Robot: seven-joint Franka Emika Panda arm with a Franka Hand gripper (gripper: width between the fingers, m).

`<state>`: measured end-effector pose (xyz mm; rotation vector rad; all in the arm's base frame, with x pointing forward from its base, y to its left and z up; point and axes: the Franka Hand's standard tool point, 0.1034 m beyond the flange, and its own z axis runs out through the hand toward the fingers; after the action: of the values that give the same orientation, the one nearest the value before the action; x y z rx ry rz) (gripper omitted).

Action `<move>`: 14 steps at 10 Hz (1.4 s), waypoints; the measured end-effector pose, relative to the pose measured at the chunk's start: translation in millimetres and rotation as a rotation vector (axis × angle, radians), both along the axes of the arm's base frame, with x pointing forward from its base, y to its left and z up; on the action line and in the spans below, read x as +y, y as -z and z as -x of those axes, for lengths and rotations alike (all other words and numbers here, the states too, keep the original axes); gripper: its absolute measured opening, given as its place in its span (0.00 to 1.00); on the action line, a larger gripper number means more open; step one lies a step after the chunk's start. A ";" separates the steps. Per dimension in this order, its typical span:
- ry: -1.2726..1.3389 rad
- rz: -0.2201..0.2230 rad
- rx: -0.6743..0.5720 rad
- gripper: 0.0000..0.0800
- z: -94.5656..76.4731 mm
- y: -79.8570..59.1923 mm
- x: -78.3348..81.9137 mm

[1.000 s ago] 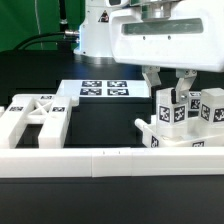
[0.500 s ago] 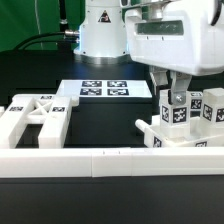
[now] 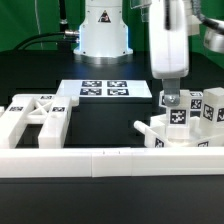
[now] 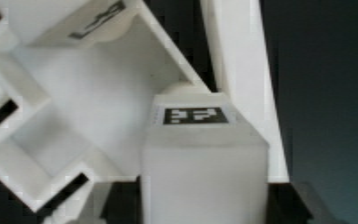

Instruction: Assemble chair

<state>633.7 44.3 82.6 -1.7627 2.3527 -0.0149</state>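
White chair parts (image 3: 35,120), two separate clusters

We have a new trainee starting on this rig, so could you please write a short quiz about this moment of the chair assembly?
1. Short answer: on which side of the exterior view does the open frame lie?
2. True or false: the marker board has a chair part lying on it.
3. Multiple choice: the gripper is down at
A. the open frame
B. the marker board
C. the tagged upright parts

Key
1. The exterior view's left.
2. False; it shows only its tags.
3. C
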 end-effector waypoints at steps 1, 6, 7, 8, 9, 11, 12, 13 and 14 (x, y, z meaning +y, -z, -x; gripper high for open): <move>0.061 -0.014 0.006 0.36 0.0 0.1 0.1; 0.154 -0.046 0.016 0.59 0.0 1.0 0.2; 0.110 -0.045 0.022 0.76 -0.9 0.1 0.4; 0.076 -0.041 0.017 0.80 -2.3 -1.1 1.4; -0.050 -0.016 0.002 0.80 -2.4 -1.2 1.5; -0.209 0.011 -0.016 0.81 -1.7 -0.5 1.2; -0.264 0.020 -0.021 0.81 -1.6 -0.4 1.2; -0.417 0.039 -0.014 0.81 -1.3 -1.1 1.6; -0.535 0.054 -0.013 0.81 -4.5 -3.1 0.0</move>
<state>638.2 44.3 85.7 -2.3474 1.8132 -0.0106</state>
